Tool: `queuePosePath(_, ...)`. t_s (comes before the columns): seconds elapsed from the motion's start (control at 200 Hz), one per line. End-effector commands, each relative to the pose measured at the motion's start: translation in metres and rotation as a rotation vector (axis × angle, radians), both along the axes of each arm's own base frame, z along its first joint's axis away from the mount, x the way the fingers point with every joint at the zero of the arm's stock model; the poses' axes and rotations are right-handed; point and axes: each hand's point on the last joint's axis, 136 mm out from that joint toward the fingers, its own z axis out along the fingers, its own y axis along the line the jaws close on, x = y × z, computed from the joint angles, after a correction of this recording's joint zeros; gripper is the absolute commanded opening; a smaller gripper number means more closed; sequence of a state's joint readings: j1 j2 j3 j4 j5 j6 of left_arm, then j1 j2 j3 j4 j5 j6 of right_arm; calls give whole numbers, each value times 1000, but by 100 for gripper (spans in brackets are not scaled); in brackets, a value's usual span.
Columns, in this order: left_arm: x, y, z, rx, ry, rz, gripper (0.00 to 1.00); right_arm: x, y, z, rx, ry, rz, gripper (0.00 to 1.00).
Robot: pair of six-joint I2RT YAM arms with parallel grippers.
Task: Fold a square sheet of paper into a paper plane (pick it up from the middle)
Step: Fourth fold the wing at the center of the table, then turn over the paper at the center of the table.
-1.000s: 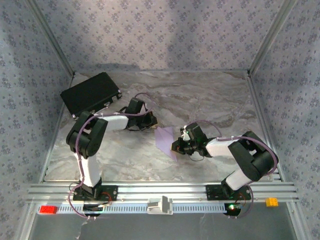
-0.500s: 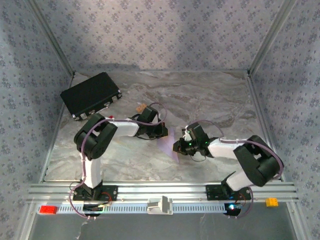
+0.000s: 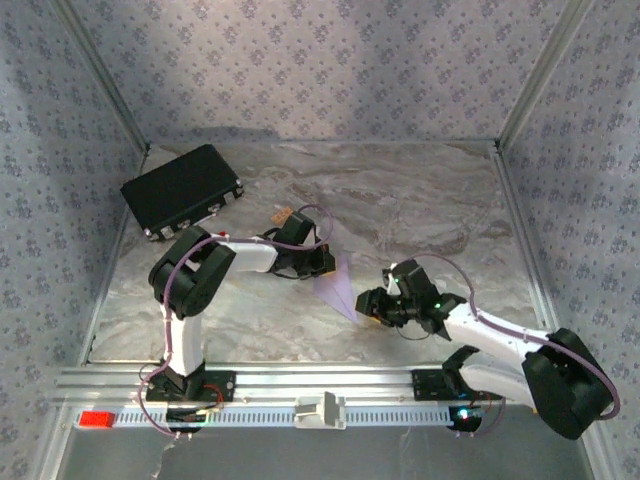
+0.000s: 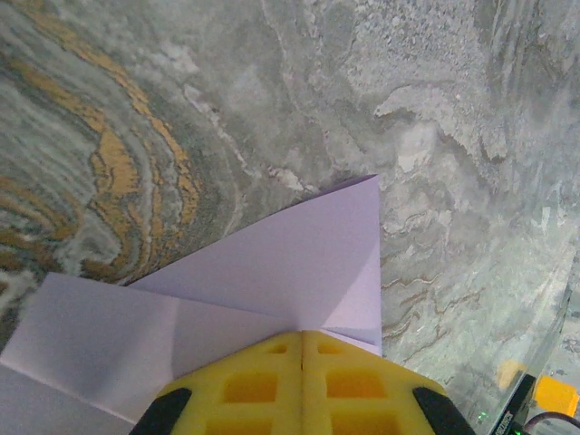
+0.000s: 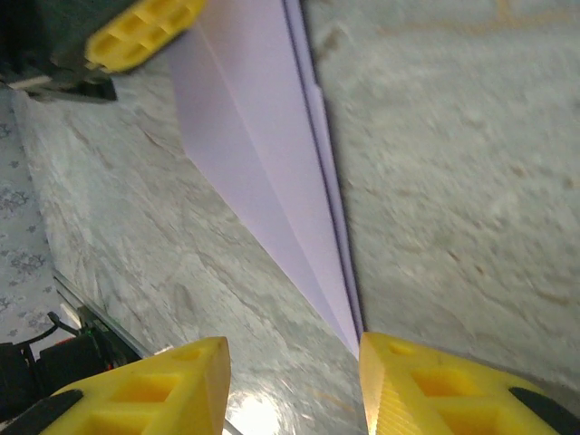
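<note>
The left gripper [image 4: 302,337] is holding its yellow jaws pressed flat together, with no gap along the seam. Their tips are sitting on the paper plane [image 4: 272,263] at the bottom middle of the left wrist view. I cannot tell whether a fold is caught between them or whether they are only bearing down on it. From those tips the pale lilac paper is spreading up to a sharp corner right of centre and out to the lower left edge.

The right gripper [image 5: 294,362] is standing with its jaws spread, one yellow finger [image 5: 154,385] at the lower left of the right wrist view and the other at the lower right. Only bare table is lying between the pads. The plane's narrow tip is pointing down into that gap, ending just beside the right-hand finger. Further up, the paper is widening toward the upper left, where a yellow finger of the other arm is resting at its edge.

From above, the plane is lying a little below the middle of the marbled table [image 3: 420,200], between the two grippers. A black case [image 3: 182,190] is lying well apart at the table's upper left, and a small red block [image 3: 97,419] is sitting at the lower left of the frame.
</note>
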State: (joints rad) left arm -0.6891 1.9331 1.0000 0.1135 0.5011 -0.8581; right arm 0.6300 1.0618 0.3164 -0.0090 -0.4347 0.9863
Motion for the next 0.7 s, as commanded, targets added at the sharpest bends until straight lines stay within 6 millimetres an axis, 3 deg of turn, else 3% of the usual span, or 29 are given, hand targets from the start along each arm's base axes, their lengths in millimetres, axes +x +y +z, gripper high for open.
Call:
queuePosePath(0.0,-6,7,-14,27,37,14,2,-11,1,-2,14,65,-9,42)
queuePosePath(0.27,-5,7,-12,23,38,15,2,-17,18,-10,36,142,60,36)
queuePosePath(0.445,-5,7,-12,22,38,17,2,-18,18,-21,6,161,59,35)
queuePosePath(0.695,-5,7,-11,20,37,17,2,-2,21,-11,25,96,23,33)
